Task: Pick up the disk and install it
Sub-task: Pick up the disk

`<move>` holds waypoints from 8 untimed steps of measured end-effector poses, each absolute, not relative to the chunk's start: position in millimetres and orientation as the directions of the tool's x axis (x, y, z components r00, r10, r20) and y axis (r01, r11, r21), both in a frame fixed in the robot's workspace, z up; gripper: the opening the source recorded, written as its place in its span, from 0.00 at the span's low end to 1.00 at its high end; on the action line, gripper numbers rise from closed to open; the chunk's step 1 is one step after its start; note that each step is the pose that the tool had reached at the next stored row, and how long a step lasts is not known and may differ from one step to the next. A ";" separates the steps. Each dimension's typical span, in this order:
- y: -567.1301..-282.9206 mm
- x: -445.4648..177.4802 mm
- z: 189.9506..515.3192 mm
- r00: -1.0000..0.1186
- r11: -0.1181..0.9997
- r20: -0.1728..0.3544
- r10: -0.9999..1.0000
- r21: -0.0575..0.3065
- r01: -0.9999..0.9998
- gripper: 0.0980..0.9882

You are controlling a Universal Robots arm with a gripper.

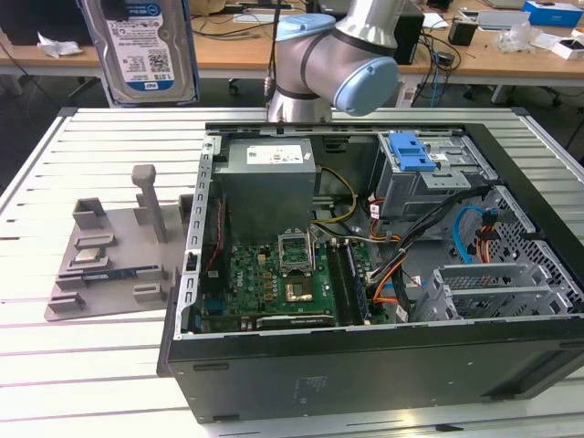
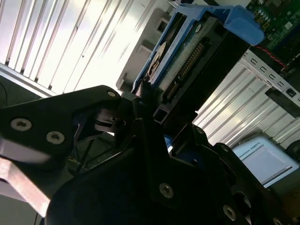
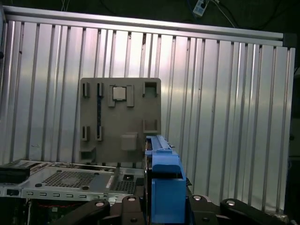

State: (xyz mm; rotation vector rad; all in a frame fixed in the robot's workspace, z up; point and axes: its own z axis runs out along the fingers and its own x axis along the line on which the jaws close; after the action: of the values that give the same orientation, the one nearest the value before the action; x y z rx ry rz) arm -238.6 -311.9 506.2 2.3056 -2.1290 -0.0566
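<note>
The slatted metal surface (image 1: 91,365) carries an open computer case (image 1: 365,365) lying on its side. It takes up most of the exterior view's right. Inside the case are a grey power-supply box (image 1: 269,178), a green motherboard (image 1: 274,283), bundled cables and a drive cage topped by a small blue latch (image 1: 411,151).

The grey robot arm (image 1: 333,55) rises behind the case's far wall, and its upper links are cut off by the picture's edge. On the exterior view's left, a flat grey fixture tray (image 1: 109,265) with upright posts lies on the surface, just beside the case.

The disk (image 1: 141,46) hangs in the air at the exterior view's upper left, well apart from the case. It is roughly upright with its white-and-blue label facing the camera, and its top is cut off by the frame.

In the second wrist view the gripper (image 2: 152,110) is clamped on the disk (image 2: 187,61). Its black fingers press on the end nearest the camera, and the connector edge and a blue side rail run away from them. The label face is seen at too steep an angle to make out.

In the first wrist view the disk (image 3: 164,183) shows edge-on as a blue rail. Its near end is hidden among the gripper's black links, with the fixture tray (image 3: 120,119) lying beyond it.
</note>
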 end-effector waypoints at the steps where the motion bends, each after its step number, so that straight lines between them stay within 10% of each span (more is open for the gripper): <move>1: -311.9 -233.6 506.1 0.079 -0.080 -0.025 -0.997 0.027 -0.996 0.30; 8: -311.9 -199.8 506.2 0.079 -0.080 -0.025 -0.997 0.027 -0.996 0.30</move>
State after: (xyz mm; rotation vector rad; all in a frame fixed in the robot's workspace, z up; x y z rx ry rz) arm -199.8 -311.9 506.2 2.3054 -2.1289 -0.0569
